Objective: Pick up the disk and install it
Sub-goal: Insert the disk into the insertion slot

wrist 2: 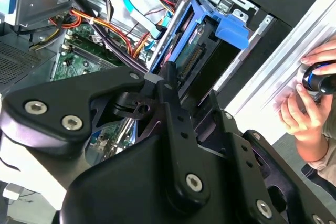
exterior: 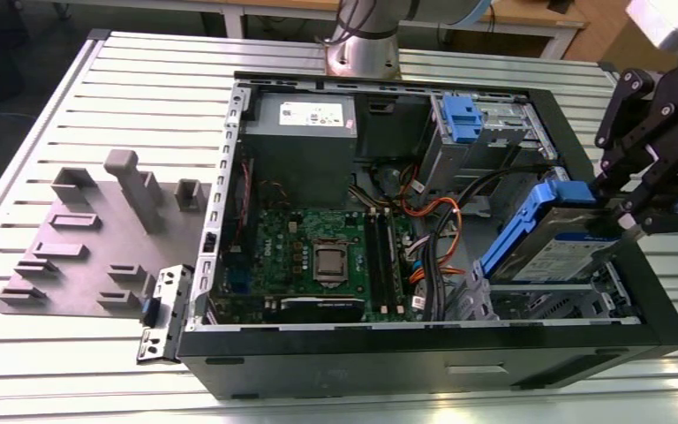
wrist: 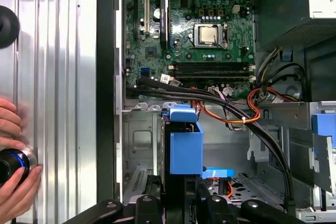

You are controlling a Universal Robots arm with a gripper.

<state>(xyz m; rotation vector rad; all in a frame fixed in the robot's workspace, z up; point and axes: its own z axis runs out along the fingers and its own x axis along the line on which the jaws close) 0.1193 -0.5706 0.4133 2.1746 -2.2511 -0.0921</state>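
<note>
The disk (exterior: 547, 237), a silver-grey drive in a blue carrier frame, stands tilted at the near right corner of the open computer case (exterior: 374, 362). Its lower end is down in the metal drive bay (exterior: 551, 300). My gripper (exterior: 613, 205) comes in from the exterior view's right and is shut on the disk's raised upper end. In the second wrist view the black fingers (wrist 2: 167, 77) flank the disk (wrist 2: 189, 40). In the first wrist view the disk (wrist: 185, 148) stands edge-on between the bay's walls above my gripper (wrist: 181, 204).
Inside the case lie a green motherboard (exterior: 315, 256), a grey power-supply box (exterior: 304, 124), a blue latch on a metal cage (exterior: 463, 119) and orange and black cables (exterior: 433, 221). A grey fixture plate (exterior: 80, 247) lies at the exterior view's left. A person's hand (wrist: 16, 177) holds a blue-ringed button beside the case.
</note>
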